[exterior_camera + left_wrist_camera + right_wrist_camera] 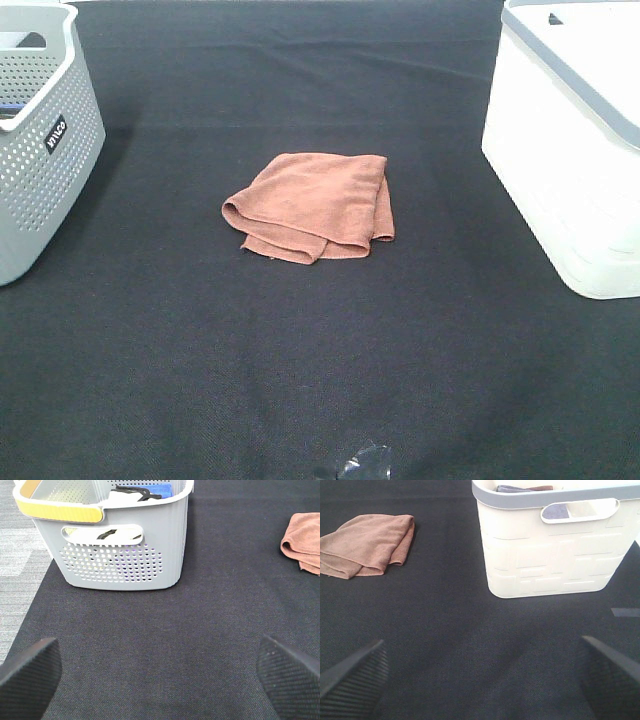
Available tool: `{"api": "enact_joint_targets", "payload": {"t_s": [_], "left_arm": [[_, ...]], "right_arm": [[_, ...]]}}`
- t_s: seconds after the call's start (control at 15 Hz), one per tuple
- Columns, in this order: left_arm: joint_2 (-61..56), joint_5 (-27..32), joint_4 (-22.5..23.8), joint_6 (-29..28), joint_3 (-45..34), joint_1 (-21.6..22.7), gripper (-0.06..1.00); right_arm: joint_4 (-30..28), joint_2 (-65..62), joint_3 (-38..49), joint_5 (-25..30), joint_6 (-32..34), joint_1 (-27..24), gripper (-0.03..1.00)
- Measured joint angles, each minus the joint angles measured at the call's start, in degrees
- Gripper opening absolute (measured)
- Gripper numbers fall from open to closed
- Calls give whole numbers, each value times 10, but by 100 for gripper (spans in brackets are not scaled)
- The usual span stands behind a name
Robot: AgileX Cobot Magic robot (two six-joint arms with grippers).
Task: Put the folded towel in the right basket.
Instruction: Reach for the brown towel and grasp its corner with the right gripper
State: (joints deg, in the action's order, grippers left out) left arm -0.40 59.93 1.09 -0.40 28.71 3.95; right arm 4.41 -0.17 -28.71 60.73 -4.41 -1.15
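The right claw (481, 682) hangs spread and empty, the left claw (160, 680) too. The towel (367, 550) lies on the desk (445, 630) well ahead. Pinching only one layer, we risk unfolding it.

Grey basket (45, 160) on a black bench (300, 370)
Upper left of the frame, walls perforated (yellow grip (60, 512) on its handle).

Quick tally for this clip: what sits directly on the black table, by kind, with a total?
Baskets: 2, a grey basket and a white basket
Towels: 1, the brown towel
Total: 3
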Motion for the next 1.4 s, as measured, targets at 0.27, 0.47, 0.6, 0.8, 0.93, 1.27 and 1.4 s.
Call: {"api": "enact_joint_targets", "payload": {"t_s": [0.27, 0.47, 0.6, 0.8, 0.93, 1.27, 1.4], "left_arm": [[0, 0, 0, 0, 0, 0, 99], [0, 0, 0, 0, 0, 0, 99], [0, 0, 0, 0, 0, 0, 99], [0, 0, 0, 0, 0, 0, 99], [0, 0, 0, 0, 0, 0, 99], [0, 0, 0, 0, 0, 0, 99], [0, 0, 0, 0, 0, 0, 99]], "right_arm": [[1, 0, 0, 0, 0, 0, 98], [1, 0, 0, 0, 0, 0, 98], [1, 0, 0, 0, 0, 0, 98], [1, 0, 0, 0, 0, 0, 98], [1, 0, 0, 0, 0, 0, 98], [1, 0, 0, 0, 0, 0, 98], [1, 0, 0, 0, 9, 0, 98]]}}
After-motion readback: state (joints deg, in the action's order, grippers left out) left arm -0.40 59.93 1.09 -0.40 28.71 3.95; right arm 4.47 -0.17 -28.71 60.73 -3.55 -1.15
